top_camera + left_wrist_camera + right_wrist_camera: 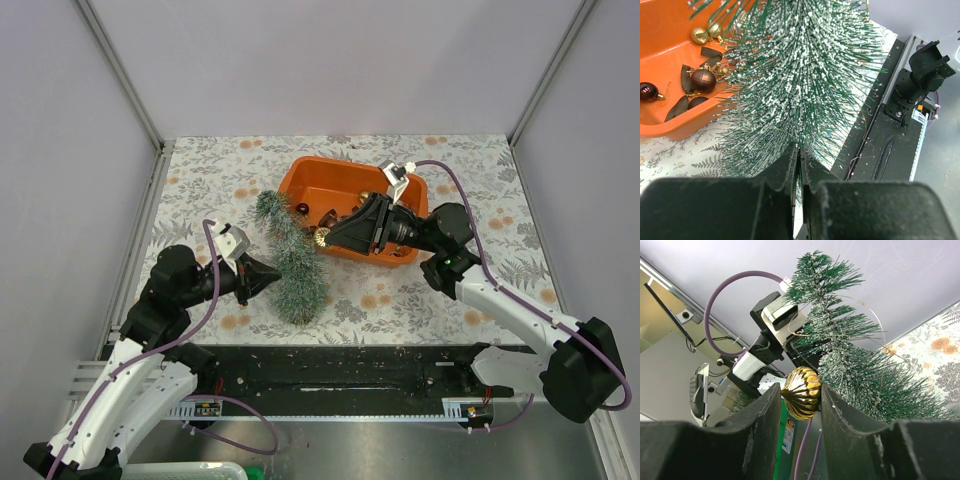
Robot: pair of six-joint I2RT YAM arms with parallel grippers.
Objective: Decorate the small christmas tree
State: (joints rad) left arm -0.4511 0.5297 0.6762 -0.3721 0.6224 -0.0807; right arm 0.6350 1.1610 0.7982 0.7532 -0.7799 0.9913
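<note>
The small christmas tree (290, 258) is held tilted above the floral table, its tip toward the back and its wide end toward me. My left gripper (272, 275) is shut, with its tips buried in needles around the tree's middle. My right gripper (330, 238) is shut on a ribbed gold bauble (321, 238), held right beside the tree's right side. In the right wrist view the bauble (802, 390) sits between the jaws, touching the tree's needles (865, 370).
The orange tray (300, 180) stands behind the tree and holds dark red baubles (703, 79), gold baubles (700, 35) and dark scraps. A black rail (330, 370) runs along the near table edge. Pale enclosure walls surround the table.
</note>
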